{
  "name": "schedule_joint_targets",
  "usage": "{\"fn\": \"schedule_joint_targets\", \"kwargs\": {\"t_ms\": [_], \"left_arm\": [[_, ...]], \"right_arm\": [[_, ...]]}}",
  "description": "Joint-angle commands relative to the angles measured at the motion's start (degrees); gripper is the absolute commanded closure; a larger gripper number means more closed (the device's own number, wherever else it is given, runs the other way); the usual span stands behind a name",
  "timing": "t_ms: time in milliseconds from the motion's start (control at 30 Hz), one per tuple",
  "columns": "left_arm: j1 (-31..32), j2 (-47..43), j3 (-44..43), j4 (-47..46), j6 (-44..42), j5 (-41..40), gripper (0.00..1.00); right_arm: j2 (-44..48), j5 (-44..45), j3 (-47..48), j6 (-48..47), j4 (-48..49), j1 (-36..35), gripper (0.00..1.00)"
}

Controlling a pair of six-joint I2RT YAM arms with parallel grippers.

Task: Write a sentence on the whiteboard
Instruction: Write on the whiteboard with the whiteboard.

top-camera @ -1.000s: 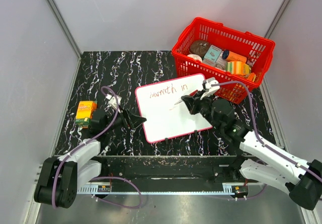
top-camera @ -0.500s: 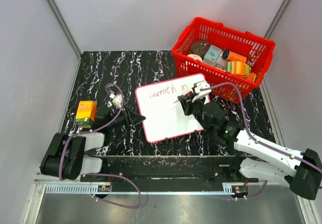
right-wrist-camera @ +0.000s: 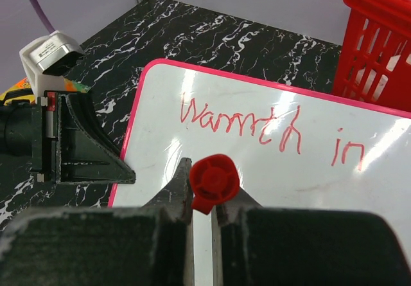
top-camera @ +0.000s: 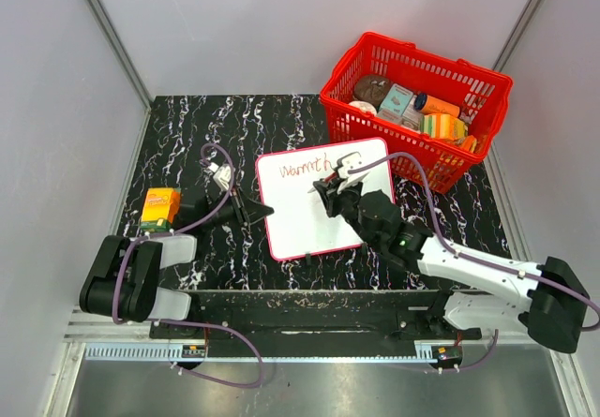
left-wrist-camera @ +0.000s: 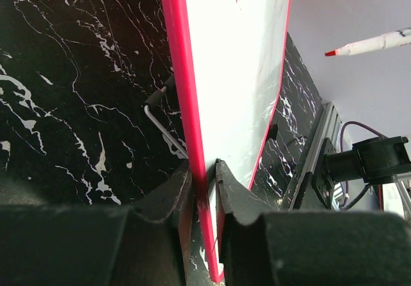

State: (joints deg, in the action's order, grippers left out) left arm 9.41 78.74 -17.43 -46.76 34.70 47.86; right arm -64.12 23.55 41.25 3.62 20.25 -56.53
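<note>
**Marker poised mid-board, "Warmth in" up top**

The whiteboard (top-camera: 314, 201) lies in the middle of the black marbled counter (top-camera: 234, 126), with its far right corner just beside the red basket (top-camera: 487, 84). The left hand (top-camera: 251, 213) reaches in low from the side. The left wrist view shows both fingers (left-wrist-camera: 180, 193) clamped tight on the board's thin red frame, one on each face of the near left edge.

The right hand (top-camera: 323, 190) is over the centre of the board and grips a marker (right-wrist-camera: 214, 182). The marker's round red end sits pinched between the two fingers in the right wrist view. From the left wrist camera its red tip shows against the grey wall beyond the board. I cannot tell whether it touches the surface.

The sentence (right-wrist-camera: 241, 124) so far reads "Warmth in", a single line of red cursive along the far edge. From above, the right hand covers the "in".

An orange carton (top-camera: 159, 209) stands at the counter's left edge, well apart from the board.
</note>
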Motion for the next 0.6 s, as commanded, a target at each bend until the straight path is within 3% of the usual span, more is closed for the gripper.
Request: {"fn": "schedule_joint_targets", "kwargs": {"t_ms": [0,167,433,567], "left_arm": [[-0.5,-0.9,-3.4,2.4,-5.8,0.7,0.86],[-1.1,-0.8,-4.7,5.8,-7.9,1.1,0.87],[-1.5,0.1,-4.0,5.1,-8.1,2.0,1.0],[-1.5,-0.3,-3.4,4.5,-7.9,2.2,1.0]], "right_arm": [[-2.3,2.6,2.9,-3.3,8.2,-1.6,1.0],[-5.7,2.4,2.6,-5.7,13.5,-2.7,1.0],[-9.0,-0.9,1.9,-8.4,20.3,-3.7,1.0],[-9.4,-2.3,1.7,-8.4,21.2,-3.8,1.0]]}}
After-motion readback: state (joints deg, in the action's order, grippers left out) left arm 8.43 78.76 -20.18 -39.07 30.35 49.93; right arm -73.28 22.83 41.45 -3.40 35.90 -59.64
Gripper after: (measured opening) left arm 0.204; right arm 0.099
